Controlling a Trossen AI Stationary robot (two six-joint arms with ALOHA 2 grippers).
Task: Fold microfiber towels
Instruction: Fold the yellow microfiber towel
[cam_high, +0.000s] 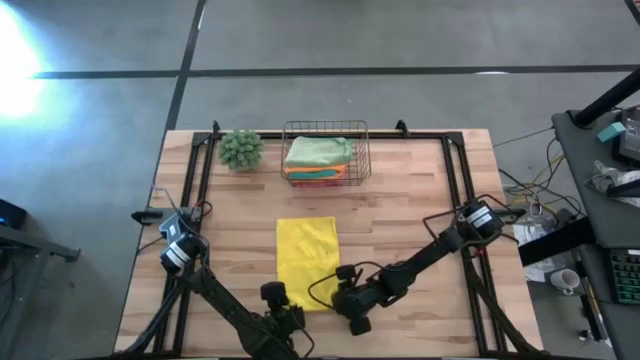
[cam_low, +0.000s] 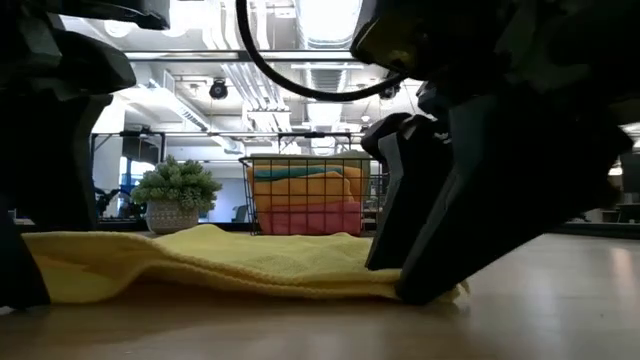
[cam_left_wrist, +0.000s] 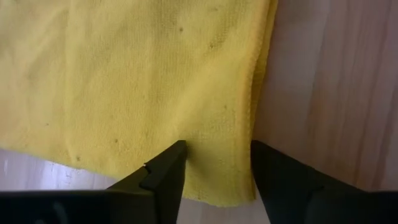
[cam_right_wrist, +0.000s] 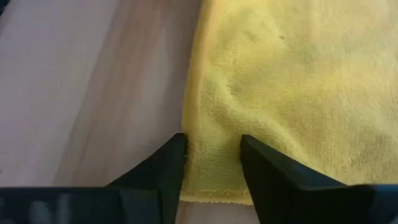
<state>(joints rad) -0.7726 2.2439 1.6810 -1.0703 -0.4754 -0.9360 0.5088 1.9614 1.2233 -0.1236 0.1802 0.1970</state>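
A yellow microfiber towel lies flat on the wooden table as an upright rectangle, humped a little in the low view. My left gripper is down at its near left corner, open, with the towel's near edge between the fingers. My right gripper is down at the near right corner, open, straddling the same edge. More towels, green on top of orange and pink, are stacked in the copper wire basket at the far edge. My left gripper comes slanting down from the left. One fingertip rests on the cloth just inside the near left corner, and the other stands on the wood just outside the edge. The towel lies flat. My right gripper slants down from the right. One fingertip sits on the cloth by the near right corner, and the other is at the edge on the wood. The corner stays on the table.
A small spiky green plant stands left of the basket at the far edge. Bare wood lies to both sides of the yellow towel. Black frame rails run along the table's left and right sides.
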